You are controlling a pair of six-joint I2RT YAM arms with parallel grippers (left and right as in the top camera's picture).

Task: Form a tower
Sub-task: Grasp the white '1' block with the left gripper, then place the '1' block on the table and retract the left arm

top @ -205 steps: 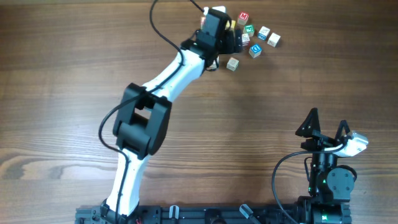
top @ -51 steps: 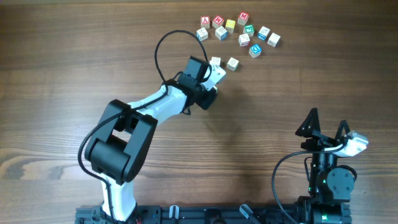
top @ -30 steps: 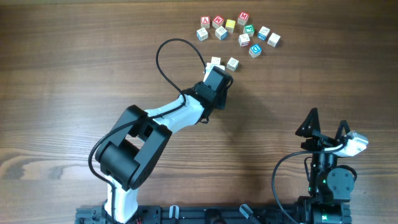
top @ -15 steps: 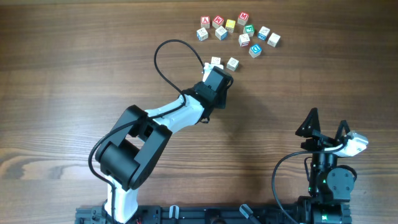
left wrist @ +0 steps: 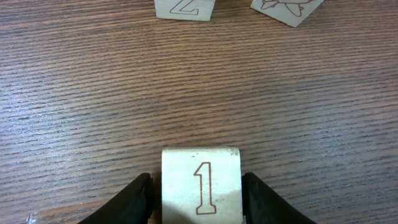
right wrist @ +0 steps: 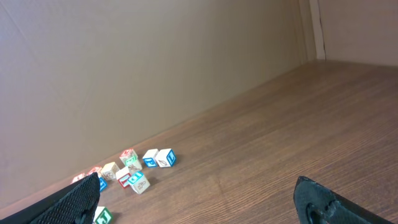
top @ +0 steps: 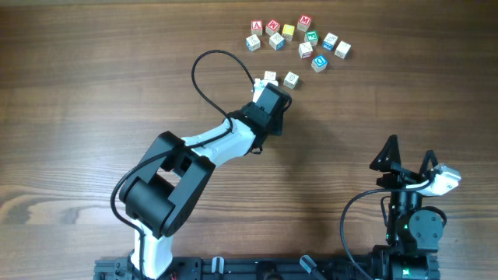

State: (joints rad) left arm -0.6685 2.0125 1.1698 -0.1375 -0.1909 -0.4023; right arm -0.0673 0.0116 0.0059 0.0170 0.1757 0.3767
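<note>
Left gripper narrow, jaws straddling pale cube marked 1 at mid-table, just beside 2 loose cubes and near the scattered cluster. Cannot tell whether the pads touch it, or whether anything sits under it. Right gripper spread wide, holding nothing, well apart at the near edge.

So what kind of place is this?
Probably a robotics lab bench: a left arm and right arm mounted at a wood-grain table, letter cubes scattered on it, plain beige wall behind.
</note>
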